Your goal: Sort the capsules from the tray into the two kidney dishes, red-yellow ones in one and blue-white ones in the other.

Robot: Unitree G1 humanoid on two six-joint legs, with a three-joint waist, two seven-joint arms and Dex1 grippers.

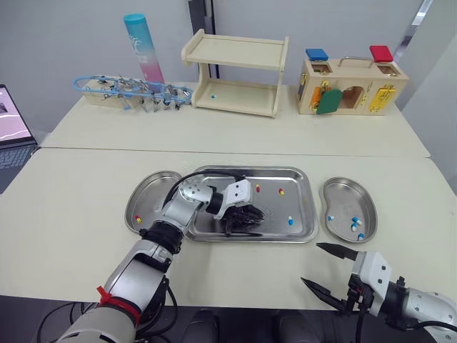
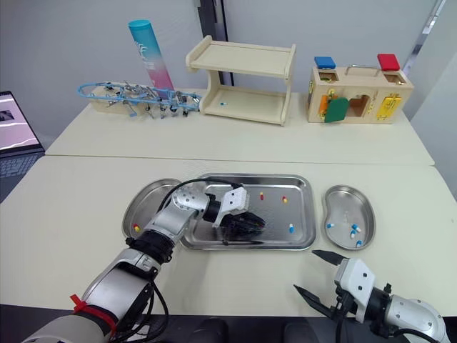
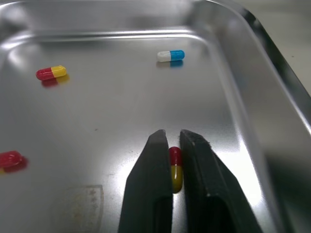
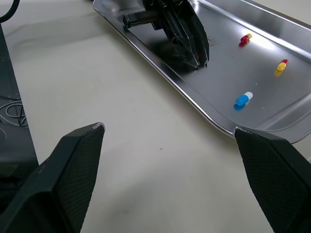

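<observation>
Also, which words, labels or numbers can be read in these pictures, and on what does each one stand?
None can be read.
On the tube: white print, too blurred to read.
On the tray: a faint stamped mark, not legible.
On the laptop: a screen image, too small to read.

Head eyes high, forward-down; wrist cams close (both share tray [image 3: 121, 107]).

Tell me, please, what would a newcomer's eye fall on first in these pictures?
The left pincer, low in the steel tray, is shut on a red-yellow capsule. The right pincer hovers wide open above the table near its front edge. The kidney dish right of the tray holds blue-white capsules.
</observation>
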